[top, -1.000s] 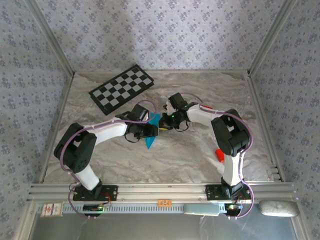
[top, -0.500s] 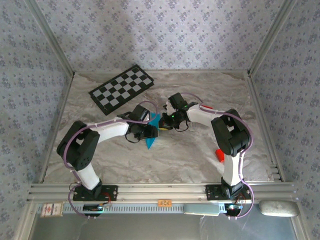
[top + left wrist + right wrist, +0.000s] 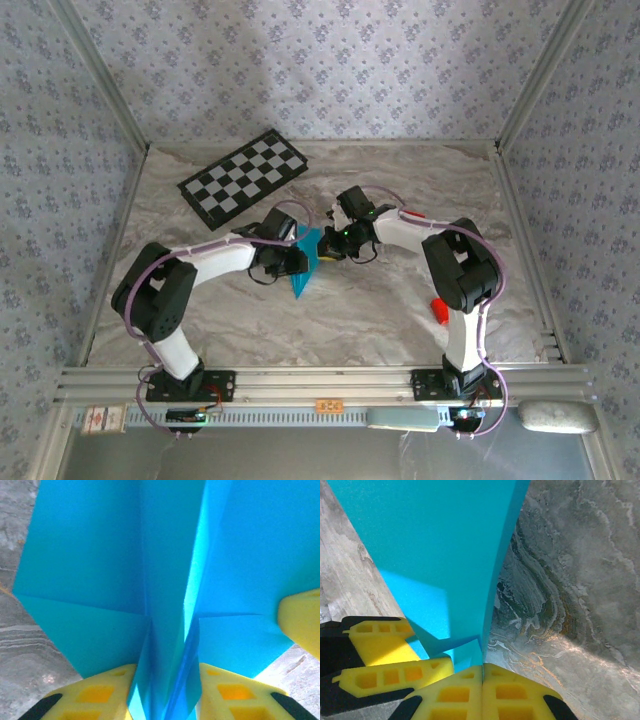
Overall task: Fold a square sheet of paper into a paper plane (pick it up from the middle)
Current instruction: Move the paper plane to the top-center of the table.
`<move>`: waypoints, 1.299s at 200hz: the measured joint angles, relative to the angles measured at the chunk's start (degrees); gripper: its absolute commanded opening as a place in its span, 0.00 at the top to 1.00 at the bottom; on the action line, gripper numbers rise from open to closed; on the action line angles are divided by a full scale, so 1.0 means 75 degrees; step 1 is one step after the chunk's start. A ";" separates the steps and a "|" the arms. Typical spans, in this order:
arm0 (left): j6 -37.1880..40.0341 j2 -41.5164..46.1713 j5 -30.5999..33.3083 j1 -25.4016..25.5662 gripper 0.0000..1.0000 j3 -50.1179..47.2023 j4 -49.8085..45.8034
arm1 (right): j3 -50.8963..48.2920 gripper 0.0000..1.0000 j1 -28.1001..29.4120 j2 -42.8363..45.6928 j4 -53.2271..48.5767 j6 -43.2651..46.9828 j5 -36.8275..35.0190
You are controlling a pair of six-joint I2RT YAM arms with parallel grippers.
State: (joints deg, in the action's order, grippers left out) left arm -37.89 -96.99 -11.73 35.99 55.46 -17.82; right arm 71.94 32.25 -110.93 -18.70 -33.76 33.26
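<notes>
Cyan paper plane [image 3: 305, 262]: right claw [image 3: 482, 667] clamped on its edge; left claw [image 3: 167, 669] astride centre crease [image 3: 146, 580], grip unclear; open table [image 3: 350, 315] nearward.

No writing can be read on anything here.

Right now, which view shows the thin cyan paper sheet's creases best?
The left wrist view: the thin cyan paper sheet shows its centre crease and layered folds close up. Right wrist: one smooth face. Top view: a small cyan shape.

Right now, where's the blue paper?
Top view: the folded cyan paper is mid-table, between the left gripper and right gripper, nearer than the checkered board.
</notes>
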 measured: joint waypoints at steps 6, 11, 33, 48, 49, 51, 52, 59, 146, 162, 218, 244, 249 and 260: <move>0.0000 0.0003 0.0035 0.0000 0.72 0.0000 -0.0026 | 0.0000 0.94 -0.0003 -0.0003 -0.0003 0.0000 0.0003; -0.0006 0.0006 0.0061 0.0000 0.72 0.0000 -0.0035 | 0.0000 0.94 -0.0003 -0.0012 -0.0003 0.0000 0.0000; 0.0052 0.0006 0.0082 0.0000 0.73 0.0000 -0.0029 | 0.0000 0.94 0.0000 -0.0015 -0.0003 0.0000 0.0000; 0.0079 0.0006 0.0079 0.0000 0.73 0.0000 -0.0032 | 0.0000 0.94 -0.0003 -0.0015 -0.0003 0.0000 0.0003; 0.0079 0.0006 0.0079 0.0000 0.73 0.0003 -0.0032 | 0.0000 0.94 -0.0003 -0.0015 -0.0003 0.0000 0.0003; 0.0085 0.0006 0.0076 0.0003 0.73 0.0006 -0.0035 | 0.0000 0.94 0.0000 -0.0015 -0.0003 0.0000 0.0000; 0.0087 0.0006 0.0076 0.0003 0.73 0.0006 -0.0035 | 0.0000 0.94 -0.0003 -0.0015 -0.0003 0.0000 0.0003; 0.0111 0.0003 0.0058 0.0003 0.74 0.0029 -0.0055 | 0.0000 0.94 -0.0003 -0.0017 -0.0003 0.0000 0.0003; 0.0449 -0.0291 -0.0093 0.0163 0.77 0.0551 -0.0248 | 0.0000 0.93 -0.0003 -0.0017 0.0003 -0.0006 0.0029; 0.0478 -0.0344 -0.0093 0.0172 0.77 0.0551 -0.0297 | 0.0000 0.93 -0.0003 -0.0017 0.0003 -0.0006 0.0032; 0.0527 -0.0388 -0.0058 0.0175 0.91 0.0650 -0.0498 | 0.0000 0.86 -0.0006 -0.0017 0.0003 -0.0015 0.0038; 0.0562 -0.0388 0.0070 0.0175 0.96 0.0731 -0.0629 | 0.0000 0.70 -0.0061 -0.0006 0.0015 0.0000 0.0038; 0.0568 -0.0388 0.0111 0.0175 0.96 0.0758 -0.0656 | -0.0006 0.67 -0.0087 0.0023 0.0017 0.0032 0.0017; 0.0562 -0.0388 0.0221 0.0175 0.97 0.0854 -0.0743 | -0.0064 0.60 -0.0160 0.0149 0.0038 0.0015 -0.0090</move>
State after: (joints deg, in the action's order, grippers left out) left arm -33.67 -99.90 -10.07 37.30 61.87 -23.40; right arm 71.46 31.05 -109.82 -18.41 -33.65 32.58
